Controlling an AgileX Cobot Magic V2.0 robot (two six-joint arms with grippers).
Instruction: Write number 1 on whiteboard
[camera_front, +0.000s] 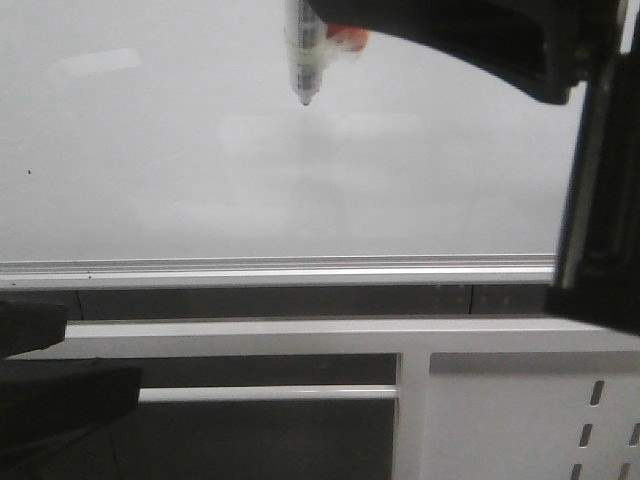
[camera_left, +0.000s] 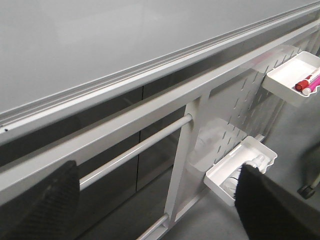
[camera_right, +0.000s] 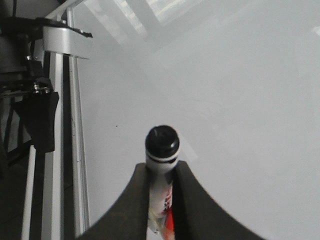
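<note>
The whiteboard (camera_front: 200, 150) fills most of the front view, with its silver bottom rail (camera_front: 280, 268) below. No number 1 stroke shows on it; only a tiny black dot (camera_front: 28, 171) at the left. My right gripper (camera_front: 335, 12) is at the top of the front view, shut on a white marker (camera_front: 304, 60) whose dark tip points down over the board. In the right wrist view my right gripper (camera_right: 160, 167) clamps the marker (camera_right: 161, 142) in front of the whiteboard (camera_right: 225, 100). I cannot tell whether the tip touches it. My left gripper (camera_left: 160, 205) is open and empty, low by the frame.
A white perforated metal frame (camera_front: 500, 410) stands below the board. Two white trays hang on it: one (camera_left: 292, 75) holds red and pink markers (camera_left: 306, 84), the other (camera_left: 240, 167) sits lower. My right arm's black column (camera_front: 600, 200) crosses the board's right edge.
</note>
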